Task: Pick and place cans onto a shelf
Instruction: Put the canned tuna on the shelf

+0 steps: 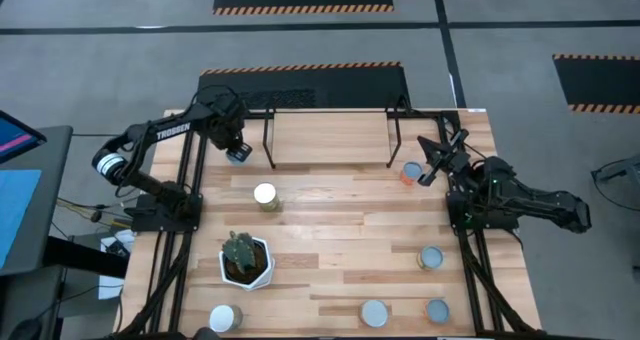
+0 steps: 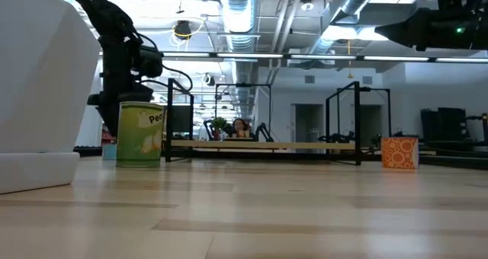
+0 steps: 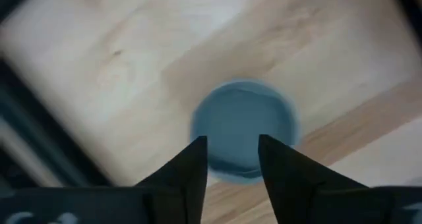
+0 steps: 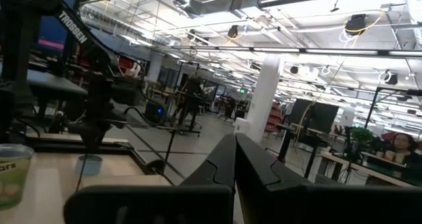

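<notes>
A blue-topped can (image 3: 244, 126) stands on the table's far left, also in the high view (image 1: 238, 156). My left gripper (image 3: 232, 148) hangs just above it, pointing down, fingers open and apart from it. My right gripper (image 4: 234, 141) is shut and empty, pointing level toward the table's left; in the high view it (image 1: 428, 176) is just right of an orange can (image 1: 409, 172). The light-wood shelf (image 1: 330, 130) stands on black legs at the far middle. A yellow-green can (image 1: 265, 196) stands near the blue one.
A white pot with a cactus (image 1: 245, 260) stands at the near left. Several more cans (image 1: 430, 258) (image 1: 374, 313) (image 1: 437, 310) (image 1: 225, 318) stand along the near and right side. Black frame rails (image 1: 190, 180) run along the table's left and right edges.
</notes>
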